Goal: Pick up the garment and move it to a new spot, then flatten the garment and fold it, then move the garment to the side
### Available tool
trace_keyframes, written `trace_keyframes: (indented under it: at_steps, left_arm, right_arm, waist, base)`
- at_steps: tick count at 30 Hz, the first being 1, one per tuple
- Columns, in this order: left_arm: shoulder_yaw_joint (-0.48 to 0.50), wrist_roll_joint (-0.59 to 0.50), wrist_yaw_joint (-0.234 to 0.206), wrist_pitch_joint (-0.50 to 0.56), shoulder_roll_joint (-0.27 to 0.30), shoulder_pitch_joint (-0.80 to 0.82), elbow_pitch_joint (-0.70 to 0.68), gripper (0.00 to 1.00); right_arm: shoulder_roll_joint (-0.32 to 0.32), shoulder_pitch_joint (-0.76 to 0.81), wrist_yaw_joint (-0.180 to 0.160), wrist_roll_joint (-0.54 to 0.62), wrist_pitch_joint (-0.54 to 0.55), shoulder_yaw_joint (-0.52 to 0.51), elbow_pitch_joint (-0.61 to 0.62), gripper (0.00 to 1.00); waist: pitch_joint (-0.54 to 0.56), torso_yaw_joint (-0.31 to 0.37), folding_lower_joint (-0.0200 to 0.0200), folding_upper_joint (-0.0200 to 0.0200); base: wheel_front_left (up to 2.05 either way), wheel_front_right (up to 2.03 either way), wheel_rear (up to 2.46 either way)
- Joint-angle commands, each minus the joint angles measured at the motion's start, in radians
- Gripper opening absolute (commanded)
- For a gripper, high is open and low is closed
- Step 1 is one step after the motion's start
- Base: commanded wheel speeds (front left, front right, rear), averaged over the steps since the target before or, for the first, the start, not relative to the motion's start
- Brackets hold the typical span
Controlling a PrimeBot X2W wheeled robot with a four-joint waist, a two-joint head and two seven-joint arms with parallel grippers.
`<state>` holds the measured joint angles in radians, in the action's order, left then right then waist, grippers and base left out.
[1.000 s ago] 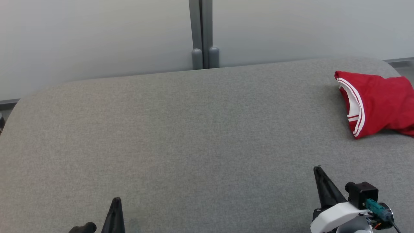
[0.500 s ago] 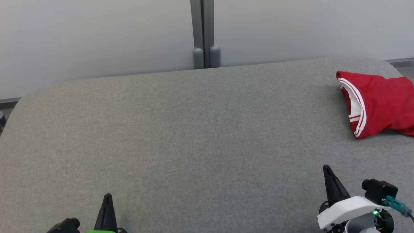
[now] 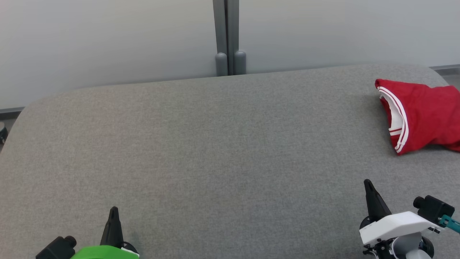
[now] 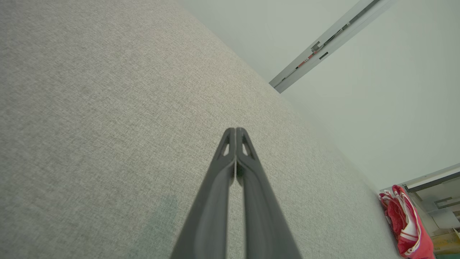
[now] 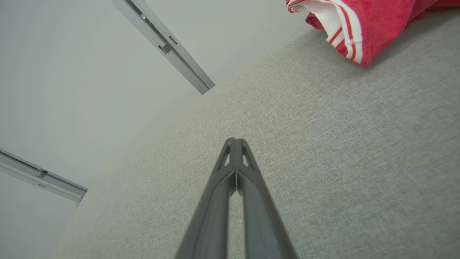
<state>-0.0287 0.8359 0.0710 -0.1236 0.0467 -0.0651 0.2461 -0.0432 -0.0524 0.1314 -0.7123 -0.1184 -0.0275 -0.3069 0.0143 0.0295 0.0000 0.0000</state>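
The garment is red with white stripes and lies folded at the far right of the grey table, partly cut off by the head view's edge. It also appears as the garment in the left wrist view and the garment in the right wrist view. My left gripper is at the lower left, shut and empty; its tips meet over bare fabric. My right gripper is at the lower right, shut and empty, well short of the garment, its tips pressed together.
A pale wall with a grey vertical post stands behind the table's far edge. The table has rounded corners, and a strip of floor shows past its left end.
Both grippers have closed fully. The left gripper has risen a little in the view and the right has drifted right. The garment stays in place; the view has shifted slightly.
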Motion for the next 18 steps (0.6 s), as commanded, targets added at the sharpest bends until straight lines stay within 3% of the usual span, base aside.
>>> trace_keyframes:
  at_steps: [1, 18]
  left_arm:
    - [0.010, 0.032, 0.006, 0.006, 0.006, 0.031, -0.014, 0.00]
    - [0.043, 0.224, 0.013, 0.064, 0.008, 0.071, -0.018, 0.00]
  right_arm:
    - [-0.005, -0.025, 0.000, -0.035, 0.008, -0.007, 0.018, 0.00]
    - [-0.006, -0.038, -0.001, -0.256, 0.066, -0.028, 0.028, 0.00]
  waist:
    - [0.000, 0.000, 0.0000, 0.0000]
    - [-0.003, -0.006, 0.0000, 0.0000]
  base:
    - [0.00, 0.00, 0.00]
    - [0.00, 0.00, 0.00]
